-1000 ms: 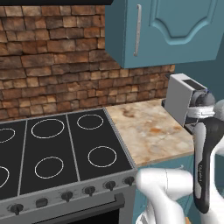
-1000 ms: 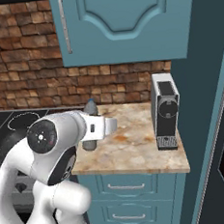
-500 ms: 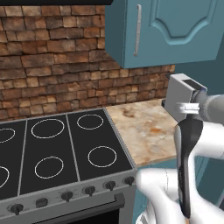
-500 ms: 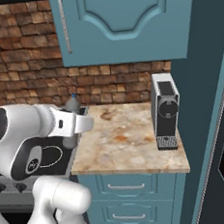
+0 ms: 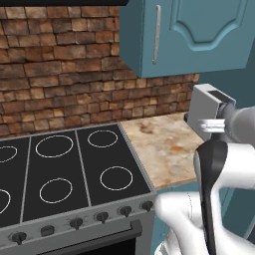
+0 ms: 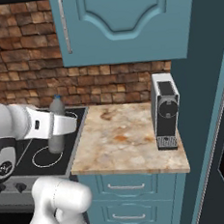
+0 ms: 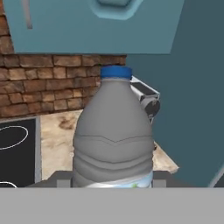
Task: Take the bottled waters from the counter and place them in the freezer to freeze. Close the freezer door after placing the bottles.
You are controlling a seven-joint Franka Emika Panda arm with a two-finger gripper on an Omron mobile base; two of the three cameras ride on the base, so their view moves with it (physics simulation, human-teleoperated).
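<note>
gripper (image 7: 113, 183) clamps grey-blue bottle (image 7: 113, 135) | above stove top (image 6: 42, 152) | counter (image 6: 128, 139) edge beside

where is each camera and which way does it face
Left base view: behind the arm's left, looking over stove and counter; white arm at lower right.
Right base view: behind its right, facing counter and coffee machine; arm at lower left, gripper shut on a bottle.
Hand view: on the hand, along the gripper at the bottle.
Shared: counter, stove, brick wall.

Grey-blue bottle (image 7: 113, 135) with dark blue cap; beige-brown marbled counter (image 6: 129, 141); teal cupboard (image 6: 124, 20).
</note>
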